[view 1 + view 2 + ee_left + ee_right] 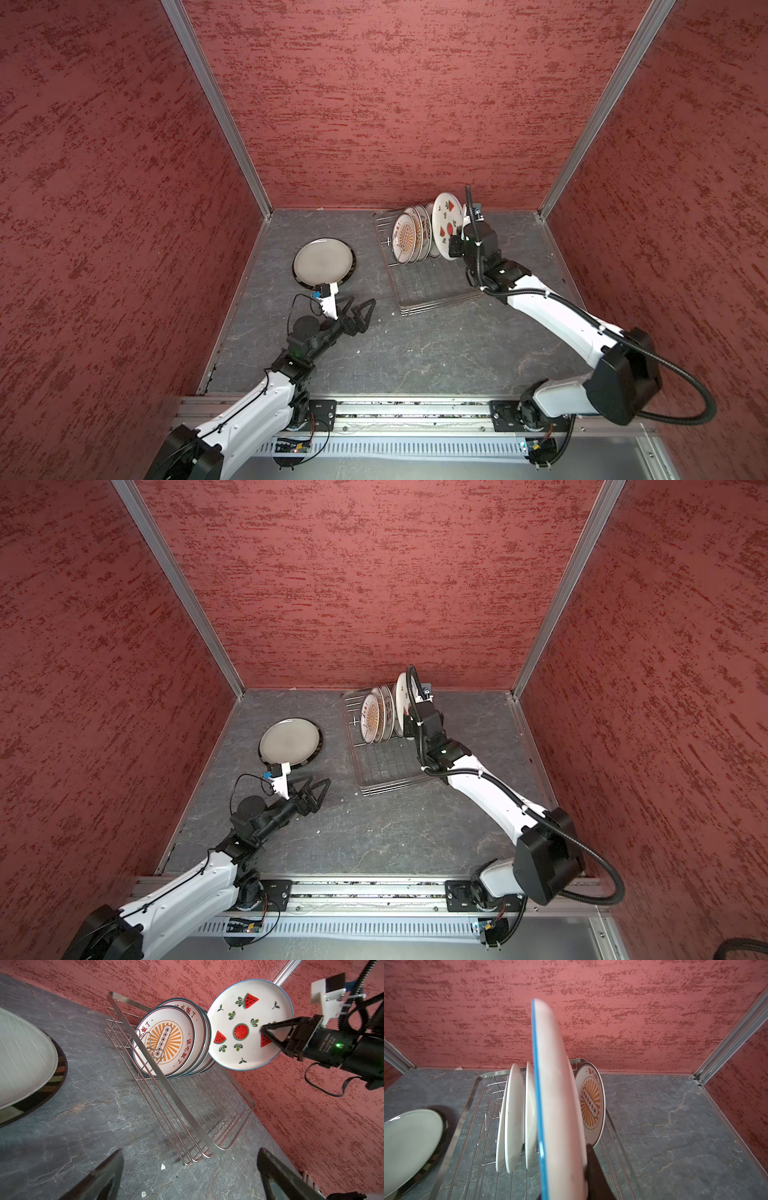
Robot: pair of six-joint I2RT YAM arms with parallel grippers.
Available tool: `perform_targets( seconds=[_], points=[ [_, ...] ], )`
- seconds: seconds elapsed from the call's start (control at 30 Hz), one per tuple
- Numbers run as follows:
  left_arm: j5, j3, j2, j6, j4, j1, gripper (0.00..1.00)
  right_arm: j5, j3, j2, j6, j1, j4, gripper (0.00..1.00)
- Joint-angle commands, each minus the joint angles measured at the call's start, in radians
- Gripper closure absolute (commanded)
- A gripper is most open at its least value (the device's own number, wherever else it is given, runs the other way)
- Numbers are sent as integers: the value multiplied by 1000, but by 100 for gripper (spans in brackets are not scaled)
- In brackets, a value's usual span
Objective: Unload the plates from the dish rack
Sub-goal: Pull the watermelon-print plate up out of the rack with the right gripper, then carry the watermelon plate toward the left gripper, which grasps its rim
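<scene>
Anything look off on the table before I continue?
Minor only: the pale plate sits off-centre on the dark-rimmed plate under it, and white specks lie beside the dish rack, possibly chips.

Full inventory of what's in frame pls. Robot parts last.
watermelon plate: 1, white with red slices and a blue rim; held on edge, raised over the rack's far end
sunburst plates: about four, white and orange; standing on edge at the rack's far end
dish rack: 1, silver wire; right of table centre
stacked plates: 2 visible, a pale one on a dark-rimmed one; flat on the table, left of the rack
table: 1, dark grey
walls: 3, red textured
left gripper: open, empty, beside the stack
right gripper: shut on the watermelon plate's edge
</scene>
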Motion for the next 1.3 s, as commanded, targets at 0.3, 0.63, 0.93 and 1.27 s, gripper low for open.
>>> perform_targets(
  seconds=[0.3, 0.63, 0.93, 1.27],
  points=[
    [7, 16, 3, -16, 8, -8, 1, 66, -234, -389, 74, 27, 169, 95],
    [134, -56, -120, -82, 115, -23, 1, -259, -472, -649, 237, 27, 260, 95],
    [251, -23, -279, -72, 28, -25, 0, -530, -586, -703, 340, 27, 440, 95],
    [268, -19, -214, -135, 123, -38, 0, -824, -743, -618, 505, 27, 845, 95]
  ],
)
